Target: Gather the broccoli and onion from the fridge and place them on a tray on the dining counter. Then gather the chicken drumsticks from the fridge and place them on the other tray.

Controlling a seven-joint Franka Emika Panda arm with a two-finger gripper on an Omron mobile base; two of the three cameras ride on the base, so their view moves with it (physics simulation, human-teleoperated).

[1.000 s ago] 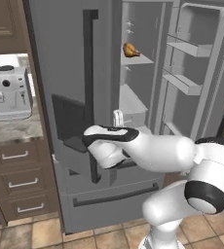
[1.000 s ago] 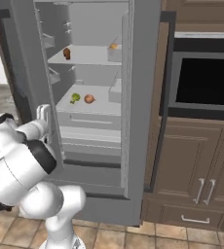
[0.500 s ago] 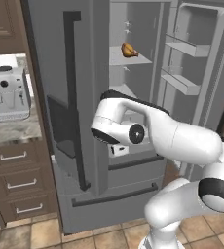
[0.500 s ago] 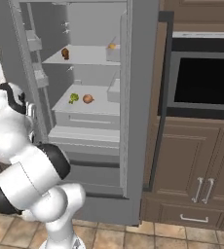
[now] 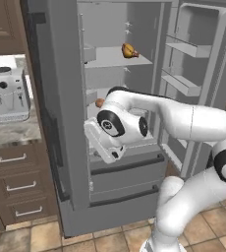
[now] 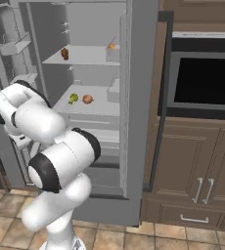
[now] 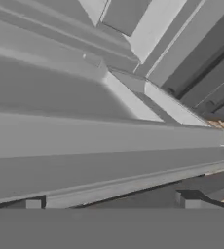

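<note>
Jaws spread wide, nothing between them: in the hand view the two dark fingertips (image 7: pixel 33 204) sit far apart at the bottom, facing grey fridge panels and drawer fronts at close range. Gripper (image 7: pixel 109 204) holds nothing.

Fridge (image 5: pixel 66 123) stands with both doors swung open. Arm is folded in front of the lower shelf, wrist down near the top drawer in the left base view; the gripper itself is plain to see there, sticking out to the left of the wrist joint.

Broccoli (image 6: pixel 73 98) and onion (image 6: pixel 87 99) sit side by side on the middle shelf, just apart, broccoli to the left as seen from the right base camera. From the left base camera the onion (image 5: pixel 99 103) peeks out beside the arm's wrist.

Upper shelf: one chicken drumstick (image 5: pixel 129 50) near the front edge, golden brown. A darker brown item (image 6: pixel 64 53) sits at the other end of that shelf, well apart from a small orange one (image 6: pixel 112 46).

Coffee machine (image 5: pixel 8 96) stands on the stone worktop left of the fridge; built-in oven (image 6: pixel 202 80) on the other side.
</note>
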